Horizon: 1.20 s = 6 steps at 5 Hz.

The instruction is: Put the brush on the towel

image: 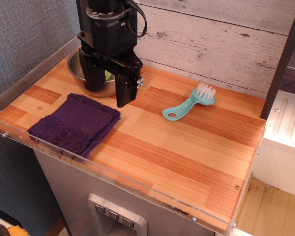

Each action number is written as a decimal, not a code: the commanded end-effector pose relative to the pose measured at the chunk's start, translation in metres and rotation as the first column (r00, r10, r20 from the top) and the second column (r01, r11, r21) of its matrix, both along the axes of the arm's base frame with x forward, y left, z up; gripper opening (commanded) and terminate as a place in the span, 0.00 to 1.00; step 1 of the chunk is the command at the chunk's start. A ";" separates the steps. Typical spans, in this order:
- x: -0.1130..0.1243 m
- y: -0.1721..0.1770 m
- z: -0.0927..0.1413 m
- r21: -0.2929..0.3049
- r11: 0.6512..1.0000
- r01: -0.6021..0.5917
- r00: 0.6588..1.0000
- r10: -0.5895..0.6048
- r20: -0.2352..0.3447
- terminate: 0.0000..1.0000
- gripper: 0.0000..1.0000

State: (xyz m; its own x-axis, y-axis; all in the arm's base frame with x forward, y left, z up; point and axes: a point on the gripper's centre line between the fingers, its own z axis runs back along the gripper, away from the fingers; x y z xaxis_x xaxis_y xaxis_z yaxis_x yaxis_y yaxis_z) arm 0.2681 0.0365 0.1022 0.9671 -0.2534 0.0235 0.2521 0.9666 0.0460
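The light-teal brush [189, 103] lies on the wooden tabletop right of centre, its white bristles at the far end and its loop handle pointing toward the front left. The dark purple towel [73, 124] lies flat near the front left edge. My black gripper [108, 93] hangs above the table between them, just behind the towel's far right corner and well left of the brush. Its jaws stand apart and hold nothing.
A metal bowl [73, 66] with something yellow-green inside stands at the back left, partly hidden behind the gripper. A clear plastic lip [88, 164] runs along the table's front and right edges. A plank wall is behind, and a dark post [282, 59] rises at the right.
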 end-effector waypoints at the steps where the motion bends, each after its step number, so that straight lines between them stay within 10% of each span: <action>1: 0.000 0.000 0.000 0.000 1.000 0.000 1.000 0.000 0.000 0.00 1.00; 6: 0.121 -0.071 -0.049 0.025 0.989 0.147 0.984 -0.148 0.094 0.00 1.00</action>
State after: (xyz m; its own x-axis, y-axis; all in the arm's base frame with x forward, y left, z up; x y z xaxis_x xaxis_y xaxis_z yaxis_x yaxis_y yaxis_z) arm 0.3825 -0.0352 0.0357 0.9184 -0.3913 0.0579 0.3871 0.9192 0.0719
